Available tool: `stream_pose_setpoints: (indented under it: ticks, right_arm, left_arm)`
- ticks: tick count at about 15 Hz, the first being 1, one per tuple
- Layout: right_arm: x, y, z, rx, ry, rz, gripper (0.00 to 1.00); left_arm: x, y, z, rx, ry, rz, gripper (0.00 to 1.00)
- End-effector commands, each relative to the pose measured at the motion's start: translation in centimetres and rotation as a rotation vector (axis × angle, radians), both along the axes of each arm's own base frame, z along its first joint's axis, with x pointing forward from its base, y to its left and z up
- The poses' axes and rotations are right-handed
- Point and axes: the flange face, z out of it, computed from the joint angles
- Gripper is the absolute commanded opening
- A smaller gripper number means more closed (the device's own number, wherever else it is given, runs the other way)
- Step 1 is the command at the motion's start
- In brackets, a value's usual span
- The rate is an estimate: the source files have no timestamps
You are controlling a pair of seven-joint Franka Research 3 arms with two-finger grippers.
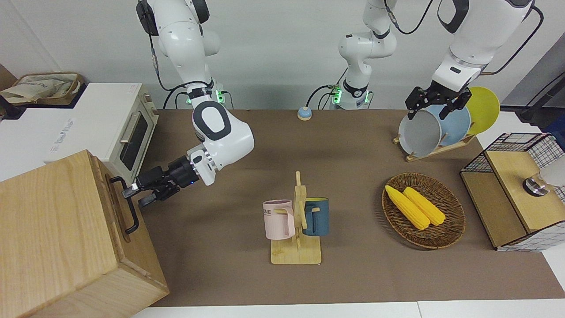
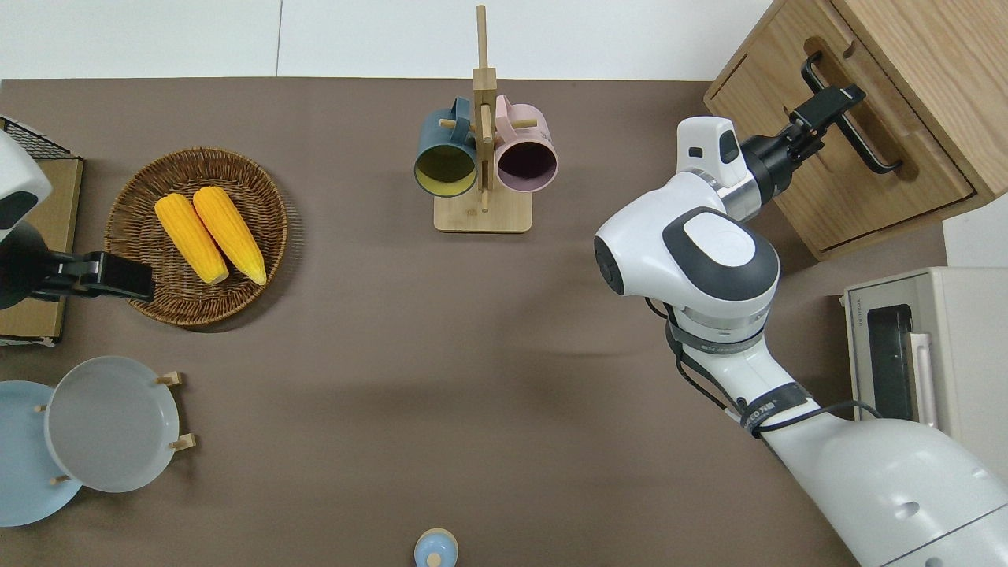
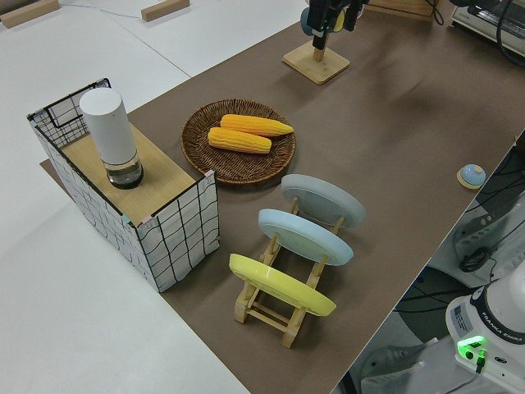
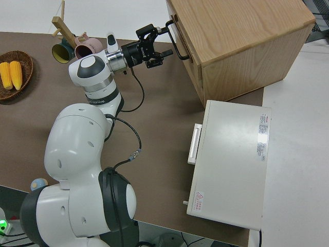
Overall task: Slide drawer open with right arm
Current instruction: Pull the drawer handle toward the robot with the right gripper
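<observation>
The right arm (image 2: 713,260) reaches across the brown tabletop (image 2: 394,354) to the wooden cabinet (image 2: 874,102) at its own end. Its hand (image 2: 827,109) sits at the drawer (image 2: 846,169) — right against the black bar handle (image 2: 854,122), fingers spread. The drawer front lies flush. Nearer the robots stands the white toaster oven (image 2: 929,378); the left arm is parked.

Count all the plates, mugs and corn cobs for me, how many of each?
Plates: 3, grey, blue, yellow
Mugs: 2, pink, blue
Corn cobs: 2
Total: 7
</observation>
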Motion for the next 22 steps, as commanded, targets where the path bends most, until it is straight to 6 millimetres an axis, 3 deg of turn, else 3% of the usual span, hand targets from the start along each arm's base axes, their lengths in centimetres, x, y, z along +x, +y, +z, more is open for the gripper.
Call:
stream_pose_setpoints:
  ticks: [1, 2, 4, 6, 9, 10, 16, 22]
  right_arm:
    - [0.2, -0.9, 0.1, -0.013, -0.02, 0.008, 0.975]
    - [0.3, -1.1, 0.1, -0.012, -0.02, 0.004, 0.969]
    - [0.4, -1.8, 0.0, 0.001, -0.052, -0.009, 0.811]
    - [0.4, -1.9, 0.0, 0.004, -0.062, -0.013, 0.537]
    - [0.4, -1.8, -0.4, 0.012, -0.057, -0.018, 0.051]
    - [0.3, -1.7, -0.4, 0.016, -0.059, -0.018, 0.001]
    - [0.0, -0.8, -0.8, 0.014, -0.067, -0.024, 0.0]
    - [-1.2, 2.4, -1.0, 0.002, -0.074, -0.056, 0.0]
  left_arm:
    - [0.2, 0.1, 0.4, 0.016, 0.005, -0.012, 0.99]
    - [0.2, 0.1, 0.3, 0.016, 0.006, -0.012, 0.99]
    - [0.2, 0.1, 0.4, 0.016, 0.005, -0.012, 0.99]
    - [0.2, 0.1, 0.4, 0.016, 0.005, -0.012, 0.99]
    - [0.2, 0.1, 0.3, 0.016, 0.006, -0.012, 0.99]
    - [0.2, 0.1, 0.3, 0.016, 0.006, -0.012, 0.99]
    - [0.2, 0.1, 0.3, 0.016, 0.006, -0.012, 0.99]
    - [0.2, 0.1, 0.3, 0.016, 0.006, -0.012, 0.99]
